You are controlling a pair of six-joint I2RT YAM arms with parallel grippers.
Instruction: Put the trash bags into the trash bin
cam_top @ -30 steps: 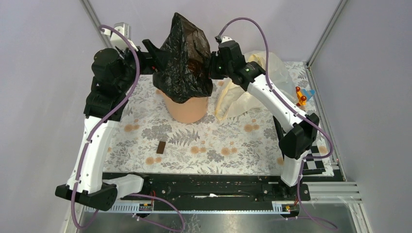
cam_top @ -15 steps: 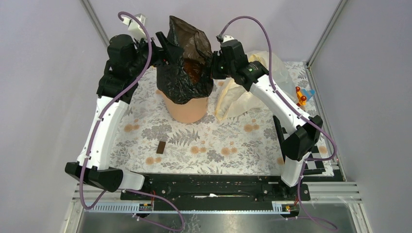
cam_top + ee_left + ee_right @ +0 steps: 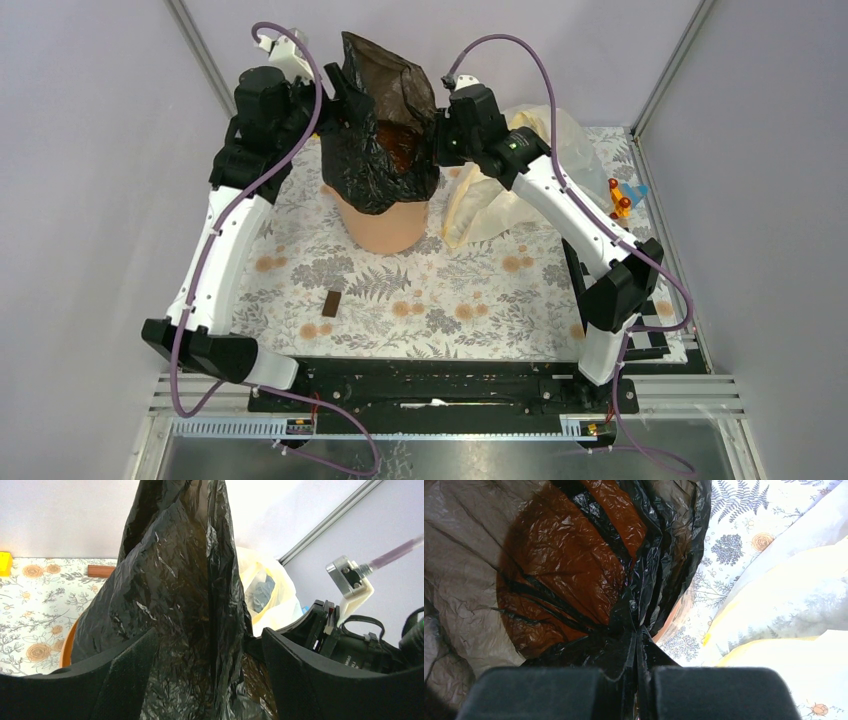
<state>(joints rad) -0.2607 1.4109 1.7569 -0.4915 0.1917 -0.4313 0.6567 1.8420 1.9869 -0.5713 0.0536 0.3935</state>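
In the last second the left gripper (image 3: 207,642) has come up to the black bag (image 3: 380,150), which hangs draped over the orange bin (image 3: 385,228). Its fingers stand apart around the plastic. The right gripper (image 3: 640,670) stays clamped on the opposite edge. I think the left can pinch now, so both may spread the bag open

A: Top external placement?
B: Fixed high, behind near edge, looking down over whole table (image 3: 470,290).
A: Wrist units?
B: Close range, facing black bag (image 3: 375,160) from opposite sides; bag common to all views.
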